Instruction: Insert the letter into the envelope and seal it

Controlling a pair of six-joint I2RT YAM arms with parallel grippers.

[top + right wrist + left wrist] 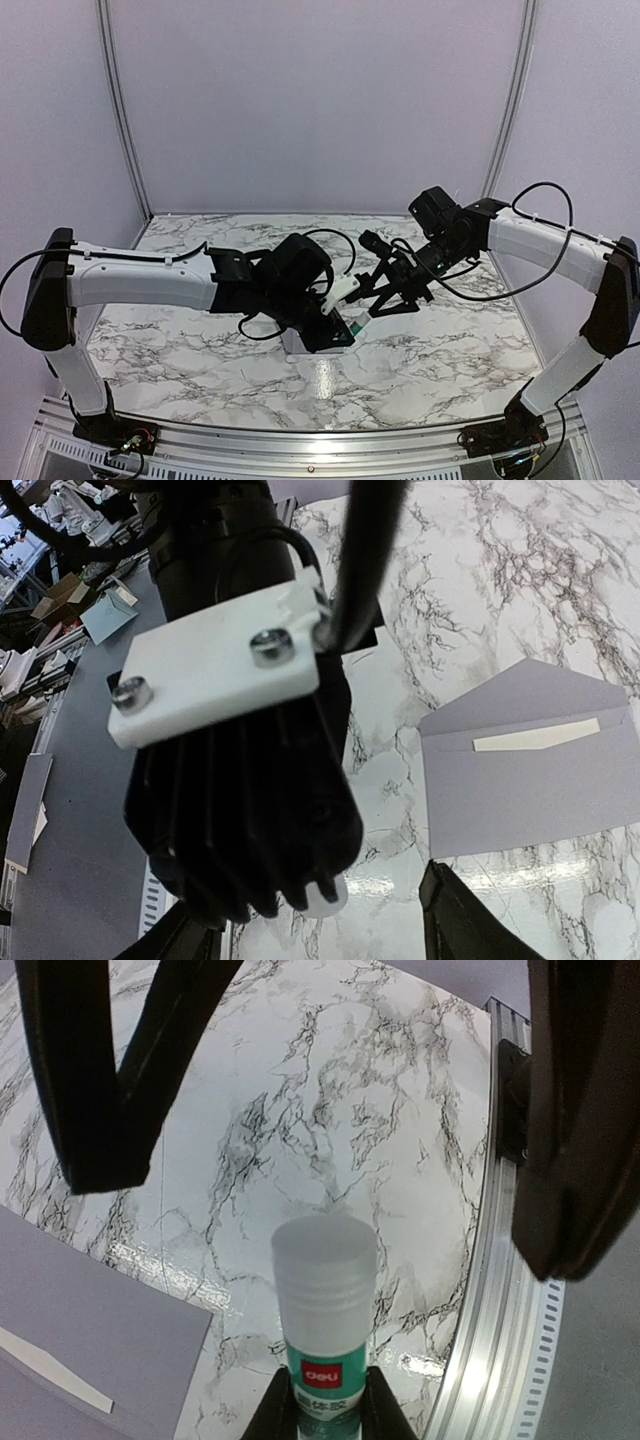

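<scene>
The grey envelope (pixel 530 780) lies flat on the marble with its flap open. A narrow off-white strip of the letter (pixel 535 737) shows at its mouth, and the same strip (pixel 50 1365) appears in the left wrist view. My left gripper (pixel 322 1400) is shut on a green-and-white glue tube (pixel 322 1310), whose translucent cap is on and points away from the wrist. My right gripper (pixel 320 940) is open. Its fingers (pixel 100 1060) stand wide on either side of the cap (pixel 325 898) without touching it. Both grippers meet above the table's middle, left (pixel 335 325) and right (pixel 385 300).
An aluminium rail (pixel 490 1340) runs along the table's edge beside the tube. The body of my left gripper (pixel 240 780) fills much of the right wrist view. Boxes and papers (pixel 70 600) lie beyond the table. Purple walls close in the back and sides.
</scene>
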